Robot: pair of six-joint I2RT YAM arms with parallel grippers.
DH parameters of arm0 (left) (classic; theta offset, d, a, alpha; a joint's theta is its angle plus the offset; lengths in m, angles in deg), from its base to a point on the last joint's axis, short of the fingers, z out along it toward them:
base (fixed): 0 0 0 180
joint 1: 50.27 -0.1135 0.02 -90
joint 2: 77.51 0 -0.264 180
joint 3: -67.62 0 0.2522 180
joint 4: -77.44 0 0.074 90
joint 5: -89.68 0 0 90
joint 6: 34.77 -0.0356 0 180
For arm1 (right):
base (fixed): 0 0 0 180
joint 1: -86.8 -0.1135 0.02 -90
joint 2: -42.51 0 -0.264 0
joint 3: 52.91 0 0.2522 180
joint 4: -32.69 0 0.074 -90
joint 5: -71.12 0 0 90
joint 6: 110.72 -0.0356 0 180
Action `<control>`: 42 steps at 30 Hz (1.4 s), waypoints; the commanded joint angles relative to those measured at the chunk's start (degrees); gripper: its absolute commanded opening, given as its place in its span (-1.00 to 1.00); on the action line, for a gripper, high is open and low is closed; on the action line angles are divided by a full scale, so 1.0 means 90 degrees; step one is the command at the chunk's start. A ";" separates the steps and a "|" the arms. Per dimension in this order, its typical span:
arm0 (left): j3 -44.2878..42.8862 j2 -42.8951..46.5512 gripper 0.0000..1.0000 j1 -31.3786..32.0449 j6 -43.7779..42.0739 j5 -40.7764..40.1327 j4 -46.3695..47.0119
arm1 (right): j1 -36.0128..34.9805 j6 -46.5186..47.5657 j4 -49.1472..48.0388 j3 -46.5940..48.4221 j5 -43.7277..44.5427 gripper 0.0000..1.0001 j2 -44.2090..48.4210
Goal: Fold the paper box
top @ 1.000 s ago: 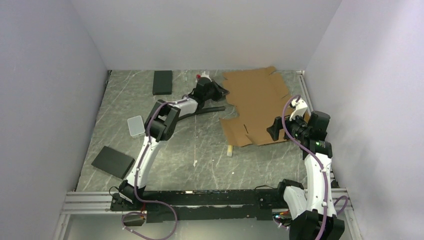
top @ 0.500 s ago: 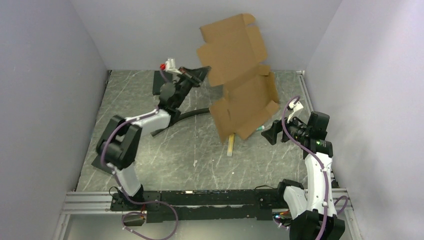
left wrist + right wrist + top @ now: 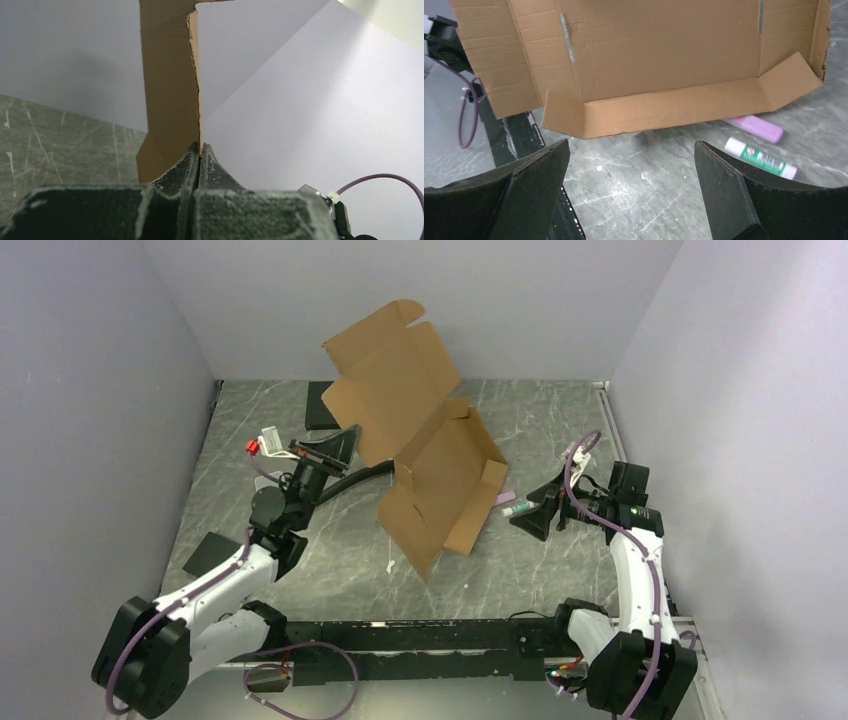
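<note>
The paper box (image 3: pixel 430 455) is a brown die-cut cardboard sheet with part-raised flaps. It hangs tilted in the air above the middle of the table. My left gripper (image 3: pixel 343 446) is shut on its left edge. In the left wrist view the jaws (image 3: pixel 200 148) pinch the thin edge of the cardboard (image 3: pixel 170 75). My right gripper (image 3: pixel 530 521) is open and empty, low over the table to the right of the box. In the right wrist view the box (image 3: pixel 659 50) fills the top, and the open gripper (image 3: pixel 630 146) sits just below its bent side flap.
A pink bar (image 3: pixel 756 128) and a white-and-green stick (image 3: pixel 761 158) lie on the table under the box's right side (image 3: pixel 517 508). A black tube (image 3: pixel 350 478) lies near the left gripper. Black flat blocks lie at the back (image 3: pixel 318 406) and at the left (image 3: pixel 205 550).
The left arm lifted the box off the back right of the table and swung it up, then left and nearer. The right gripper stayed open and moved slightly.
</note>
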State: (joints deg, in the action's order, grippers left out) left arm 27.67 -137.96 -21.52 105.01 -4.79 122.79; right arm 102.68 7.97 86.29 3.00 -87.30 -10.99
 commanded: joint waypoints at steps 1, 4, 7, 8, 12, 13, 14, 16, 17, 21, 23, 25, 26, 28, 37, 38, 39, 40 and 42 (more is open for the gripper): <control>0.0104 0.0468 -1.00 0.0028 -0.0025 -0.0205 -0.0632 | -0.0282 -0.0175 -0.0566 0.0025 -0.0245 0.99 -0.0256; 0.0063 0.0456 -1.00 0.0028 0.0055 -0.0236 -0.0686 | -0.0672 -0.0774 -0.1126 -0.0057 0.0338 0.99 -0.0524; -0.0166 0.0263 -1.00 0.0028 0.0162 -0.0061 -0.0623 | -0.0938 -0.1651 -0.1999 -0.0311 0.0600 0.99 -0.0898; -0.0275 0.0172 -1.00 0.0028 0.0200 0.0022 -0.0592 | -0.0968 -0.1960 -0.2338 -0.0394 0.0597 0.99 -0.1056; -0.0618 -0.0167 -1.00 0.0028 0.0235 0.0156 -0.0479 | -0.0981 -0.3365 -0.3390 -0.0504 0.0262 0.99 -0.1958; -0.0695 -0.0218 -1.00 0.0028 0.0189 0.0100 -0.0538 | -0.0990 -0.3553 -0.3499 -0.0518 0.0221 0.99 -0.2159; -0.0768 -0.0251 -1.00 0.0028 0.0111 0.0047 -0.0612 | -0.0985 -0.3630 -0.3517 -0.0546 0.0280 0.99 -0.2342; -0.0898 -0.0275 -1.00 0.0028 -0.0085 -0.0089 -0.0752 | -0.1004 -0.3319 -0.3202 -0.0524 0.0587 0.94 -0.2583; -0.0960 -0.0271 -1.00 0.0028 -0.0199 -0.0189 -0.0803 | -0.1041 -0.2883 -0.2859 -0.0392 0.0852 0.88 -0.2687; -0.1212 -0.0076 -1.00 0.0028 -0.0779 -0.0452 -0.1221 | -0.1196 -0.0760 -0.1223 0.0382 0.1847 0.65 -0.2823; -0.1364 0.0078 -1.00 0.0018 -0.1090 -0.0536 -0.1540 | -0.1193 -0.0029 -0.0825 0.0545 0.1964 0.65 -0.2629; -0.1480 0.0271 -1.00 0.0011 -0.1363 -0.0573 -0.1791 | -0.1197 0.0750 -0.0422 0.0586 0.1998 0.66 -0.2308; -0.1520 0.0362 -1.00 0.0009 -0.1468 -0.0577 -0.1916 | -0.1198 0.1393 -0.0069 0.0598 0.2013 0.66 -0.2108; -0.1623 0.0568 -1.00 -0.0001 -0.1655 -0.0527 -0.2209 | -0.1198 0.3208 0.0751 0.0578 0.2319 0.74 -0.1670; -0.1628 0.1447 -1.00 -0.0011 -0.1890 -0.0110 -0.3259 | -0.1205 0.7985 0.1982 0.0099 0.3672 0.76 -0.2116; -0.1642 0.1560 -1.00 -0.0016 -0.1941 -0.0104 -0.3396 | -0.1207 0.7943 0.1836 0.0126 0.3765 0.70 -0.2313; -0.1670 0.1699 -1.00 -0.0014 -0.1996 -0.0097 -0.3584 | -0.1208 0.7871 0.1610 0.0146 0.3882 0.67 -0.2477; -0.1706 0.1825 -1.00 -0.0019 -0.2050 -0.0102 -0.3765 | -0.1208 0.7754 0.1399 0.0145 0.3995 0.63 -0.2605; -0.1759 0.2067 -1.00 -0.0021 -0.2158 -0.0081 -0.4076 | -0.1228 0.7627 0.0972 0.0073 0.4162 0.56 -0.2784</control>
State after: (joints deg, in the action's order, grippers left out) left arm 14.66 -123.99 -21.58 88.53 -7.00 90.25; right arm 91.89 71.55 100.47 3.52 -52.99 -34.11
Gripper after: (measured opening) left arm 0.013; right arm 0.805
